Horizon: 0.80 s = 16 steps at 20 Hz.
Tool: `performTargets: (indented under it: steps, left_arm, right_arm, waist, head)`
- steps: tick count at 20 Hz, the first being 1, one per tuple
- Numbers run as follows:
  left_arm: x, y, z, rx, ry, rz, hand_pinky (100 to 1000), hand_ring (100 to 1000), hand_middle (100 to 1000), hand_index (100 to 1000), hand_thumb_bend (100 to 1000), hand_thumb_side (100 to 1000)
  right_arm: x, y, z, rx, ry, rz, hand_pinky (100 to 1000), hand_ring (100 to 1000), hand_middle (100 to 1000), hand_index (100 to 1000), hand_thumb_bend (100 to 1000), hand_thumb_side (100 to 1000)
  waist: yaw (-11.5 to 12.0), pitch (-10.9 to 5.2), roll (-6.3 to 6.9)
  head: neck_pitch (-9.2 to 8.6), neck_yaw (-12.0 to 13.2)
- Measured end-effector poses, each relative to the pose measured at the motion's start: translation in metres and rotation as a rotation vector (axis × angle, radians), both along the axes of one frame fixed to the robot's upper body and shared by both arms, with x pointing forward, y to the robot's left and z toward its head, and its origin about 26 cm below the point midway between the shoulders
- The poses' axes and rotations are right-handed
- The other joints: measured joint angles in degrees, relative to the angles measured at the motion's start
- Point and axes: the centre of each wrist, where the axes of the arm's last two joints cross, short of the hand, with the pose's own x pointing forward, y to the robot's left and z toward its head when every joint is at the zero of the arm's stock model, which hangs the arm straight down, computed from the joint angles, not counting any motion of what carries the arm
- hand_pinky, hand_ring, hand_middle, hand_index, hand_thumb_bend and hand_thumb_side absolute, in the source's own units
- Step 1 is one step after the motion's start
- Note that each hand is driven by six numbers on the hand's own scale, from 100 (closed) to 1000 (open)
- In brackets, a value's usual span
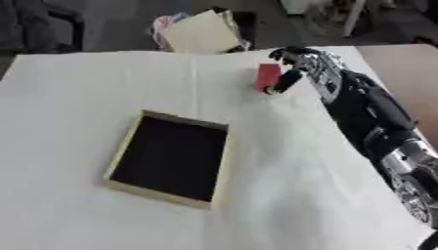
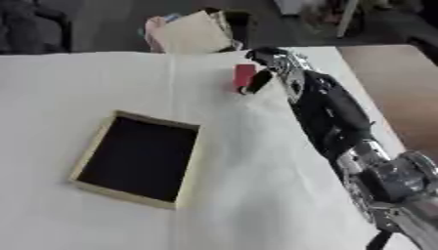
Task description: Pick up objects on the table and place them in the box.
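Right hand [image 1: 301, 66] reaches to far side of white-covered table [image 1: 77, 97], fingers open at a red block [image 1: 268, 76], thumb on its near side. Block well apart from shallow box [image 1: 171, 157] w/ dark inside, nearer the robot & to its left.

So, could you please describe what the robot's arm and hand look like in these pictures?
Only the right arm shows. Its forearm is a bulky matte black shell that narrows toward the wrist. Nearer the camera sits a round silver metal joint with ring-shaped parts. The right hand mixes black fingers with silver metal segments, and one thick black digit has a rounded tip. No cables or markings can be made out. The left arm is not in view.
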Motion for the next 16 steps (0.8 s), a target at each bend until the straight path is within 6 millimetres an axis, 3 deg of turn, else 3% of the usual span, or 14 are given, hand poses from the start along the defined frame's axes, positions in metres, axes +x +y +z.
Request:
performTargets:
  steps: [3, 4, 7, 8, 10, 16]
  left_arm:
    - [0.0, 0.0, 0.0, 0.0, 0.0, 0.0, 799, 621, 640, 802, 250, 444]
    - [0.0, 0.0, 0.0, 0.0, 0.0, -0.001, 798, 621, 640, 802, 250, 444]
    - [0.0, 0.0, 0.0, 0.001, -0.001, -0.001, 798, 620, 639, 802, 250, 444]
    - [0.0, 0.0, 0.0, 0.001, -0.001, -0.001, 798, 620, 639, 803, 250, 444]
    - [0.0, 0.0, 0.0, 0.001, -0.001, -0.001, 798, 620, 639, 803, 250, 444]
    - [0.0, 0.0, 0.0, 0.002, 0.0, -0.002, 798, 620, 639, 803, 250, 445]
  right_arm:
    - [-0.001, 0.0, -0.005, 0.002, 0.012, -0.002, 842, 907, 835, 959, 273, 195]
    - [0.0, 0.001, -0.006, 0.004, 0.014, 0.0, 835, 896, 784, 937, 195, 175]
    - [0.0, 0.002, -0.006, 0.004, 0.006, 0.0, 804, 857, 668, 876, 101, 180]
    - [0.0, 0.002, -0.007, 0.004, -0.002, -0.002, 770, 818, 575, 812, 100, 186]
    - [0.0, 0.002, -0.006, 0.002, -0.029, -0.007, 730, 782, 499, 749, 100, 186]
    - [0.0, 0.009, 0.007, 0.007, -0.17, 0.022, 700, 757, 462, 720, 100, 204]
  waist:
    - [0.0, 0.08, 0.03]
    - [0.0, 0.13, 0.09]
    - [0.0, 0.17, 0.17]
    - [0.0, 0.18, 0.17]
    - [-0.2, 0.18, 0.17]
    - [-0.5, 0.17, 0.16]
  head:
    - [-0.01, 0.0]
    - [-0.01, 0.0]
    - [-0.02, 0.0]
    - [-0.02, 0.0]
    - [-0.02, 0.0]
    - [-0.01, 0.1]
